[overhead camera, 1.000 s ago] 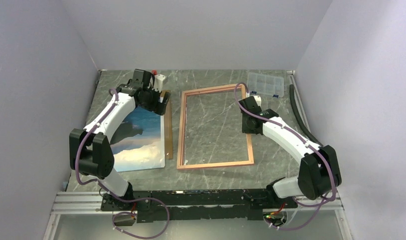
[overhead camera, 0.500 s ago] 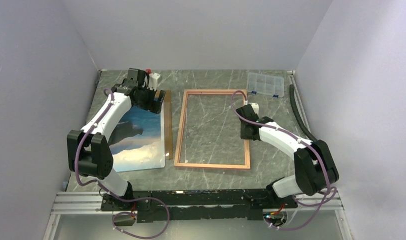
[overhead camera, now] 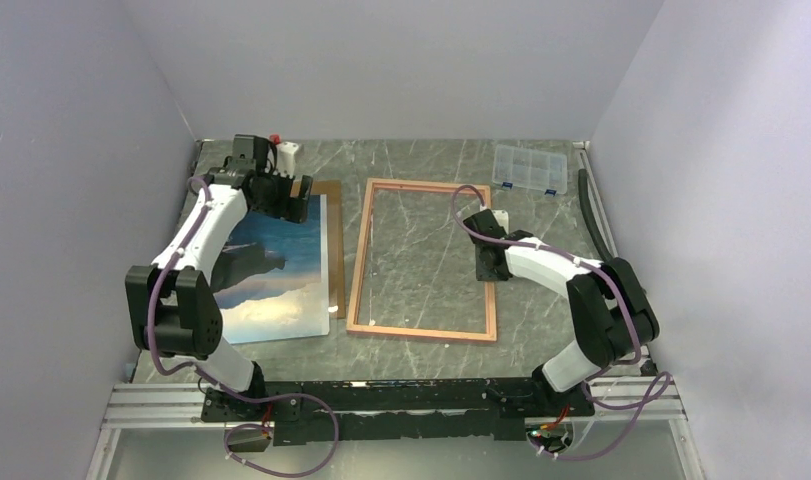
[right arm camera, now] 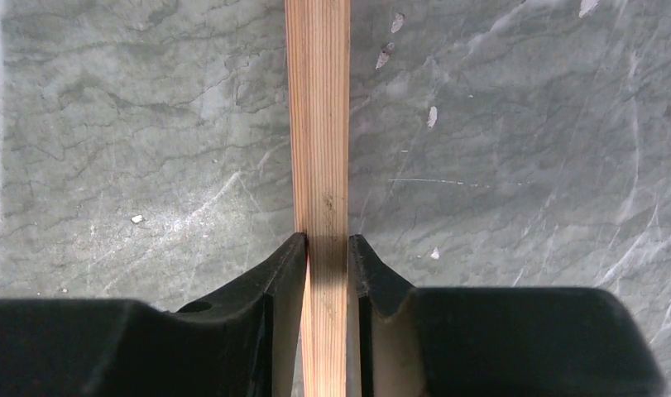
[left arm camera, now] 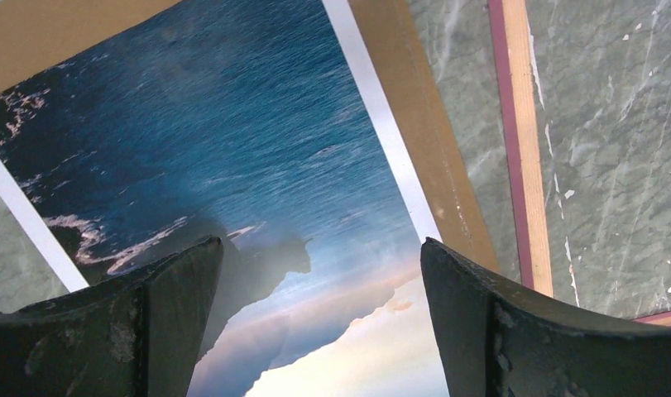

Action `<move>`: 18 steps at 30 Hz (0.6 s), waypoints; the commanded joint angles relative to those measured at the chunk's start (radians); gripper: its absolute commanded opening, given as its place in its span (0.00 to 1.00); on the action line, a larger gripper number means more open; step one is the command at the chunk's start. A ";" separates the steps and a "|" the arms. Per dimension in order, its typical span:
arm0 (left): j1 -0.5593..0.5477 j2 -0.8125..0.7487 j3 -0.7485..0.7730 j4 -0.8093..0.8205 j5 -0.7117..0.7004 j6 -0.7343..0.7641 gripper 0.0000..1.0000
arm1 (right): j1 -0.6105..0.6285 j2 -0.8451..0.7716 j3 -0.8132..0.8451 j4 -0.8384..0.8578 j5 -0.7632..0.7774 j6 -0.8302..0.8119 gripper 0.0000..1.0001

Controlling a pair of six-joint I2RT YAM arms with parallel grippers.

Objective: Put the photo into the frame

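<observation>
The photo (overhead camera: 271, 270), blue sea and pale clouds face up, lies at the left on a brown backing board (overhead camera: 332, 250). My left gripper (overhead camera: 299, 205) hovers open above the photo's far right part; in the left wrist view the photo (left arm camera: 232, 141) fills the space between the wide-apart fingers (left arm camera: 322, 248). The frame (overhead camera: 426, 184) lies flat in the middle, tan side up. My right gripper (overhead camera: 488, 268) sits on its right rail. In the right wrist view both fingertips (right arm camera: 327, 240) pinch the wooden rail (right arm camera: 317, 124).
A clear plastic compartment box (overhead camera: 529, 168) stands at the back right. A black strip (overhead camera: 596, 225) runs along the right wall. A small white part with a red top (overhead camera: 286, 152) sits on my left arm. The frame's left rail (left arm camera: 518, 124) lies close beside the backing board (left arm camera: 423, 141).
The right gripper has lowered the frame's right side onto the table. The left gripper has moved left and back over the photo.
</observation>
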State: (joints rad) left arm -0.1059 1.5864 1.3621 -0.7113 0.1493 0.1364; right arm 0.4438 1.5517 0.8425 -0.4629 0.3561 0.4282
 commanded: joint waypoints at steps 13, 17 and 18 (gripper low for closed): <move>0.388 0.022 0.155 -0.156 0.065 0.160 0.95 | 0.239 -0.044 0.349 -0.038 -0.029 0.212 0.73; 0.518 0.032 0.158 -0.143 -0.002 0.254 0.95 | 0.405 0.175 0.567 0.001 -0.106 0.253 0.74; 0.546 0.030 0.146 -0.134 -0.016 0.273 0.95 | 0.437 0.236 0.627 0.010 -0.129 0.258 0.75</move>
State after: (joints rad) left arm 0.3500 1.6112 1.4979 -0.8310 0.1932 0.2886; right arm 0.7559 1.5974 1.2964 -0.5072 0.3298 0.6155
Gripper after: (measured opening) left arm 0.950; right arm 0.741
